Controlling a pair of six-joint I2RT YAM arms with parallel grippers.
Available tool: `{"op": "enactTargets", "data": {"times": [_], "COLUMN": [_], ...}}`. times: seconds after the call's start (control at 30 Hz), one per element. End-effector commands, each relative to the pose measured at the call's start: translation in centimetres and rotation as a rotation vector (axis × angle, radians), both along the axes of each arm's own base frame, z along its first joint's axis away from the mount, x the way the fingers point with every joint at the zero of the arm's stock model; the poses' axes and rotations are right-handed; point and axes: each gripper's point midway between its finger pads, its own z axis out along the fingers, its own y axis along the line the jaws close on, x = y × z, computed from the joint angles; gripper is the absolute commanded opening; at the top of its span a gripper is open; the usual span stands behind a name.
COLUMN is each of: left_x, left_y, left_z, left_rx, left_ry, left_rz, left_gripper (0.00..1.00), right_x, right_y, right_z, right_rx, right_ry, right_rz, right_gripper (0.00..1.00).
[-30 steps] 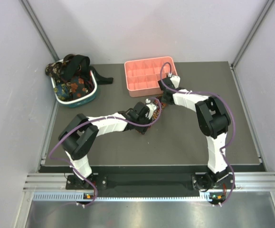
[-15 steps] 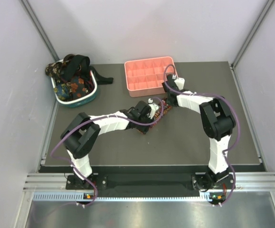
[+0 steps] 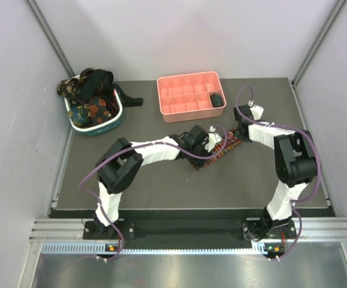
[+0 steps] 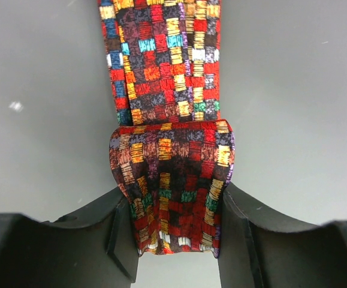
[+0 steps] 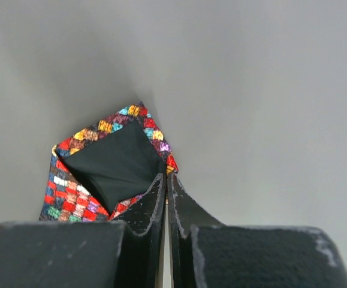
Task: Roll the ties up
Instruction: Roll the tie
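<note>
- Presently the left gripper (image 4: 173, 243) is clamping its fingers (image 4: 122, 237) on both sides of a started roll (image 4: 170, 180) of the tie (image 4: 161, 60), which is lying flat on the table (image 3: 161, 186) near its middle.
- The step, as I am judging it, is winding the roll on along the strip. Doing it well is calling for square turns, so the roll's edges are lining up with the strip rather than coning to one side.
- Squeezing harder is risking a flattened roll; a light, even hold is looking enough for such soft cloth.
- Farther along, the right gripper (image 5: 165, 192) is standing with jaws together right at the pointed tip (image 5: 110, 165), whose black lining is facing up. Whether it is pinching any cloth I cannot tell.
- That far end is needing tension, or the strip is likely bunching ahead of the roll.
- Nothing is lying between roll and tip, but the two wrists are working close together, and crowding is the likeliest hindrance.
- Beyond the tie, the tray (image 3: 168, 111) is sitting apart, with one dark bundle (image 3: 217, 99) in a right-hand compartment, perhaps a finished roll.
- Farthest, at the left rear, the basket (image 3: 101, 128) is holding more ties (image 3: 92, 105) in a heap.
</note>
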Motion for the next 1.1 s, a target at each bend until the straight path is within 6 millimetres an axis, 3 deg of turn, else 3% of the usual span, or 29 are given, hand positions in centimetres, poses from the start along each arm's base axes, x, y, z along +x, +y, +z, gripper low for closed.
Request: {"op": "enactTargets", "data": {"times": [0.0,0.17,0.3,0.4,0.57,0.6,0.67,0.7,0.77,0.8,0.83,0.87,0.9,0.97,1.0,1.07], "left_x": [-4.3,-4.8,-4.4,-4.3,-4.5,-4.5,-4.6,-4.6,-4.7,-4.7,-4.8,-4.7,-4.7,-4.9,-4.8,-4.6], "left_y": [0.9,2.1,2.8,2.8,3.3,3.2,3.3,3.3,3.3,3.3,3.2,3.2,3.1,3.1,3.3,3.1], "left_z": [-2.7,-3.6,-4.0,-3.9,-3.8,-3.7,-3.8,-3.9,-4.1,-4.1,-4.1,-4.1,-4.2,-4.1,-4.1,-3.9], "left_rx": [0.099,0.161,0.225,0.243,0.27,0.268,0.275,0.276,0.278,0.279,0.281,0.283,0.283,0.296,0.309,0.315], "left_ry": [0.138,0.152,0.157,0.173,0.189,0.189,0.193,0.197,0.206,0.21,0.213,0.217,0.223,0.239,0.24,0.241], "left_rz": [-0.108,-0.112,-0.07,-0.05,-0.033,-0.034,-0.033,-0.031,-0.034,-0.031,-0.034,-0.033,-0.031,-0.032,-0.027,-0.024], "left_gripper": [0.49,0.49,0.49,0.49,0.49,0.49,0.49,0.49,0.49,0.49,0.49,0.49,0.49,0.49,0.49,0.49], "right_x": [1.3,1.6,1.7,1.5,0.3,0.1,-1.1,-1.6,-3.5,-4.2,-5.6,-6.5,-8.0,-9.6,-10.8,-12.2], "right_y": [-1.6,-1.4,-0.8,-1.1,-1.6,-1.6,-1.9,-1.9,-1.6,-1.5,-1.5,-1.0,-0.8,0.3,0.6,2.3], "right_z": [2.6,2.6,3.0,4.4,6.0,7.3,7.7,9.5,9.1,10.9,9.8,11.3,10.1,11.2,10.2,11.0], "right_rx": [0.0,0.013,0.061,0.082,0.118,0.126,0.126,0.135,0.143,0.155,0.151,0.167,0.169,0.185,0.186,0.196], "right_ry": [-0.101,-0.111,-0.119,-0.16,-0.192,-0.227,-0.237,-0.291,-0.289,-0.344,-0.324,-0.373,-0.35,-0.394,-0.368,-0.399], "right_rz": [-0.035,-0.024,0.015,0.012,0.014,0.018,0.018,0.027,0.074,0.094,0.119,0.152,0.168,0.22,0.233,0.29], "right_gripper": [0.0,0.0,0.3,0.31,0.48,0.48,0.49,0.49,0.5,0.5,0.51,0.53,0.54,0.56,0.57,0.58]}}
